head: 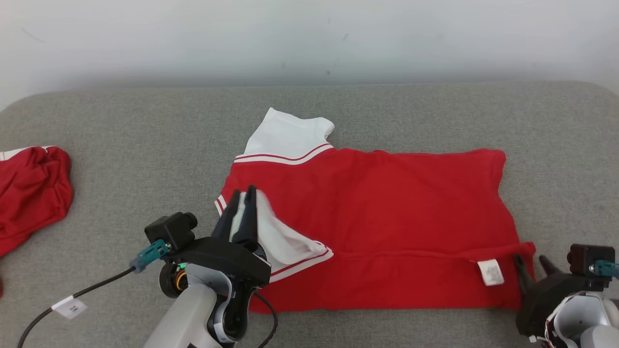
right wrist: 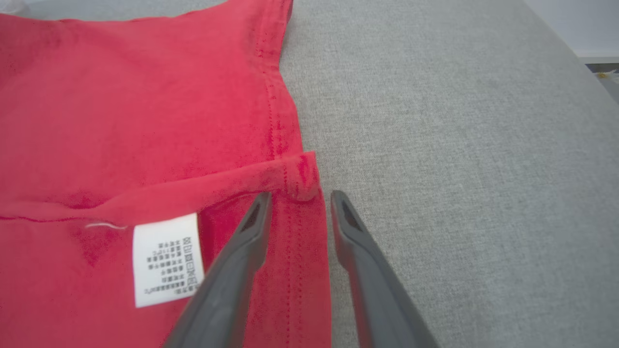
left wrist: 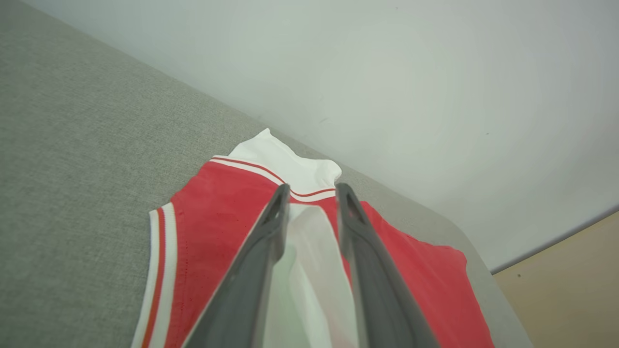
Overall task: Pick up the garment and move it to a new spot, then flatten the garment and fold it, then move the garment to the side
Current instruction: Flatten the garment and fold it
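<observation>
Red-and-white garment (head: 387, 212) is lying spread, near edge folded over, on the grey worktop (head: 145, 125), left gripper (head: 243, 191) is hovering jaws apart around the garment's white sleeve (head: 280, 237), maybe touching it, right gripper (head: 530, 259) is resting jaws apart over the garment's hem corner (right wrist: 302, 176).

Grey fabric-covered surface (head: 121, 121) with rounded corners. A red shirt (head: 387, 203) with white, red-striped sleeves lies spread flat across its middle, with the near edge folded over and a white label showing. A second red garment (head: 29, 193) lies bunched at the left edge.
</observation>
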